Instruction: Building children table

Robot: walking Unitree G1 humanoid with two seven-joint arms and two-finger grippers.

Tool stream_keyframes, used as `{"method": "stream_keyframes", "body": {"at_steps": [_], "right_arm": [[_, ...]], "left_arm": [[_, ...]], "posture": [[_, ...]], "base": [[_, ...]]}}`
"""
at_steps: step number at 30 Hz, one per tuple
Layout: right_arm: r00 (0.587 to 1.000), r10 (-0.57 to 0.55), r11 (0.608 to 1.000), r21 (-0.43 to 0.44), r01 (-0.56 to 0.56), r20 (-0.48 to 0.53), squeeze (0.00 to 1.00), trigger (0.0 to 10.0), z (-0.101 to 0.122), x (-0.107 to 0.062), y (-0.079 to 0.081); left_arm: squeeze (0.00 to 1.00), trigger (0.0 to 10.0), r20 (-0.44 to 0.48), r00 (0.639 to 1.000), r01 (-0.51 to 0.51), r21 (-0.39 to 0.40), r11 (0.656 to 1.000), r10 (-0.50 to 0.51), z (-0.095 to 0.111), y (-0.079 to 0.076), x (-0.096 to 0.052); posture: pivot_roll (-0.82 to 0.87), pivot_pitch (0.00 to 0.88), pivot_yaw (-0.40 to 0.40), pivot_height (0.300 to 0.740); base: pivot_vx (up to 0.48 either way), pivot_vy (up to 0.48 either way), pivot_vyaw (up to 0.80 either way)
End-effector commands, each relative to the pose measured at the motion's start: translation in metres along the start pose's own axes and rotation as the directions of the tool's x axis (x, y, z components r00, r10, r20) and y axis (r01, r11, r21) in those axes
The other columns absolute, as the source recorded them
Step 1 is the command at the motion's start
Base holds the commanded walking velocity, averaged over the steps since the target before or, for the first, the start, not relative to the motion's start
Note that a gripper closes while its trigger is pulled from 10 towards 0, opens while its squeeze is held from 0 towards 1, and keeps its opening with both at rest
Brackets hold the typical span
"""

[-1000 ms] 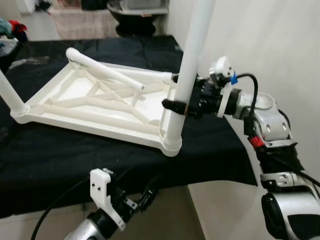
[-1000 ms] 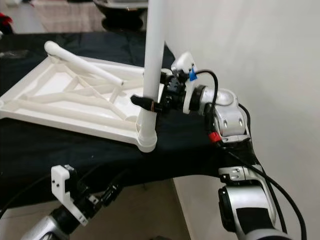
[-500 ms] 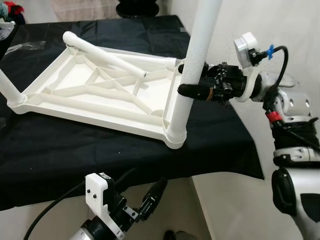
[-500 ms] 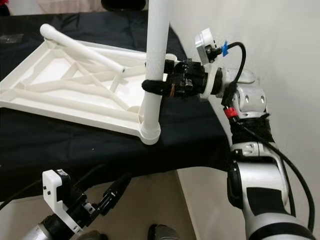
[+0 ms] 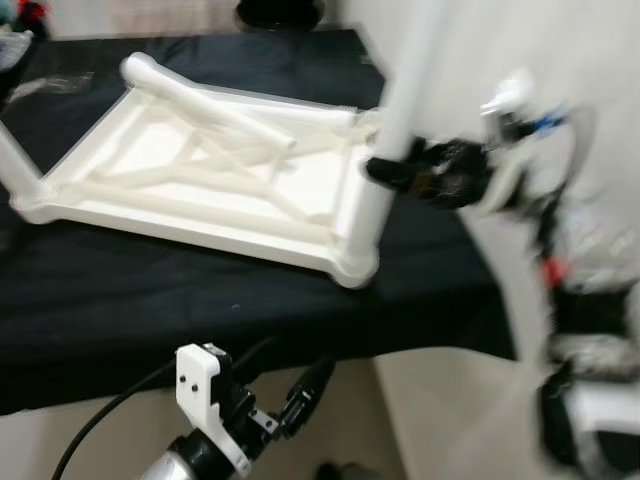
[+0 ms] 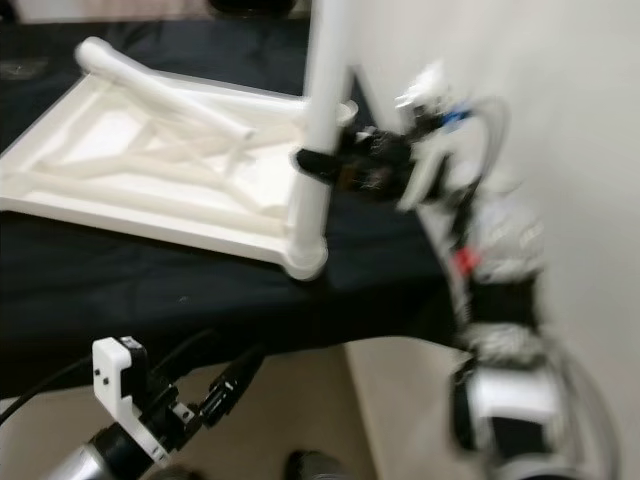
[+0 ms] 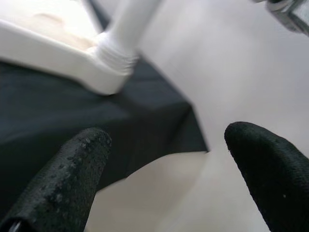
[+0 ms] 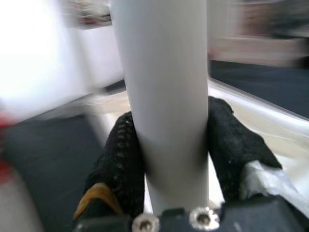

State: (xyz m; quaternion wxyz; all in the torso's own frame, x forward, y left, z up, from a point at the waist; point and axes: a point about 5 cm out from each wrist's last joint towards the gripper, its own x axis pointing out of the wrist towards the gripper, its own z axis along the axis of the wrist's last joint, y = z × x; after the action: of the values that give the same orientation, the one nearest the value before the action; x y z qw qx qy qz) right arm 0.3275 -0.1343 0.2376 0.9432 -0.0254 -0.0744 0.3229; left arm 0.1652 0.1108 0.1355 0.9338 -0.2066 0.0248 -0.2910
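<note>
The white plastic tabletop (image 5: 190,175) lies upside down, ribbed underside up, on a surface covered with a black cloth (image 5: 150,300), its near right corner close to the cloth's edge. One white leg (image 5: 395,130) stands upright in that corner socket (image 5: 352,265); the left wrist view shows its threaded collar meeting the socket, though how fully it is seated cannot be judged. The right gripper (image 5: 385,172) is clenched around this leg partway up, one black finger (image 8: 118,159) on each side of the tube, as the right wrist view confirms. A second leg (image 5: 18,175) rises from the corner at the far left of the frame. A third leg (image 5: 205,100) lies loose and slanted across the underside, one end at the far corner, not fitted. A fourth leg cannot be made out. Assessment: assembly is roughly half complete; two legs appear mounted, at least one awaits fitting, and the table must afterwards be turned upright. The left gripper (image 5: 305,390) hangs idle below the cloth's front edge, its fingers (image 7: 63,183) spread apart and holding nothing. The head views are blurred, most heavily about the right arm
</note>
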Motion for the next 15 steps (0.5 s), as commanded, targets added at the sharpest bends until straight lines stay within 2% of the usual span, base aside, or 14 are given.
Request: {"method": "stream_keyframes", "body": {"at_steps": [1, 2, 3, 4, 5, 6, 7, 11, 12, 15], "right_arm": [[0.883, -0.232, 0.961, 0.046, 0.274, -0.408, 0.0, 0.0, -0.085, -0.026, 0.022], [0.886, -0.187, 0.967, 0.079, 0.242, -0.424, 0.0, 0.0, -0.093, -0.013, 0.046], [0.886, -0.187, 0.967, 0.079, 0.242, -0.424, 0.0, 0.0, -0.093, -0.013, 0.046], [0.904, -0.172, 0.97, 0.093, 0.225, -0.392, 0.0, 0.0, -0.089, 0.006, 0.055], [0.928, -0.143, 0.98, 0.083, 0.182, -0.345, 0.0, 0.0, -0.08, 0.025, 0.056], [0.928, -0.143, 0.98, 0.083, 0.182, -0.345, 0.0, 0.0, -0.08, 0.025, 0.056], [0.94, -0.132, 0.985, 0.062, 0.159, -0.316, 0.0, 0.0, -0.071, 0.037, 0.054], [0.946, -0.108, 0.991, 0.042, 0.126, -0.304, 0.0, 0.0, -0.064, 0.045, 0.049], [0.945, -0.096, 0.993, 0.036, 0.113, -0.314, 0.0, 10.0, -0.064, 0.045, 0.046], [0.951, -0.09, 0.995, 0.019, 0.1, -0.297, 0.0, 10.0, -0.059, 0.043, 0.042]], "left_arm": [[0.0, 10.0, 0.0, 1.0, -0.013, -0.005, 1.0, 0.013, -0.005, 0.005, 0.002], [0.0, 10.0, 0.001, 1.0, -0.015, 0.004, 1.0, 0.015, -0.006, 0.01, 0.007], [0.0, 10.0, 0.001, 1.0, -0.015, 0.004, 1.0, 0.015, -0.006, 0.01, 0.007], [0.0, 10.0, 0.001, 1.0, -0.019, 0.009, 1.0, 0.019, -0.009, 0.017, 0.013], [0.0, 10.0, 0.002, 1.0, -0.025, 0.011, 1.0, 0.025, -0.01, 0.023, 0.018], [0.0, 10.0, 0.002, 1.0, -0.025, 0.011, 1.0, 0.025, -0.01, 0.023, 0.018], [0.0, 10.0, 0.007, 0.999, -0.034, 0.01, 0.999, 0.034, -0.011, 0.029, 0.023], [0.0, 10.0, 0.018, 0.999, -0.047, 0.011, 0.999, 0.047, -0.011, 0.035, 0.029], [0.0, 10.0, 0.021, 0.998, -0.052, 0.014, 0.999, 0.051, -0.011, 0.037, 0.031], [0.0, 10.0, 0.024, 0.998, -0.053, 0.016, 0.998, 0.052, -0.011, 0.038, 0.033]], "posture": [[-0.01, 0.073, -0.139, 0.74], [-0.01, 0.039, -0.129, 0.74], [-0.01, 0.039, -0.129, 0.74], [-0.02, 0.0, -0.12, 0.74], [-0.02, 0.0, -0.12, 0.74], [-0.02, 0.0, -0.12, 0.74], [-0.02, 0.0, -0.124, 0.74], [-0.02, 0.0, -0.122, 0.74], [-0.03, 0.0, -0.119, 0.74], [-0.03, 0.0, -0.114, 0.74]], "base": [[0.0, 0.0, 0.0], [0.0, 0.0, 0.0], [0.0, 0.0, 0.0], [0.0, 0.0, 0.0], [0.0, 0.0, 0.0], [0.0, 0.0, 0.0], [0.0, 0.0, 0.0], [0.0, 0.0, 0.0], [0.0, 0.0, 0.0], [0.0, 0.0, 0.0]]}}
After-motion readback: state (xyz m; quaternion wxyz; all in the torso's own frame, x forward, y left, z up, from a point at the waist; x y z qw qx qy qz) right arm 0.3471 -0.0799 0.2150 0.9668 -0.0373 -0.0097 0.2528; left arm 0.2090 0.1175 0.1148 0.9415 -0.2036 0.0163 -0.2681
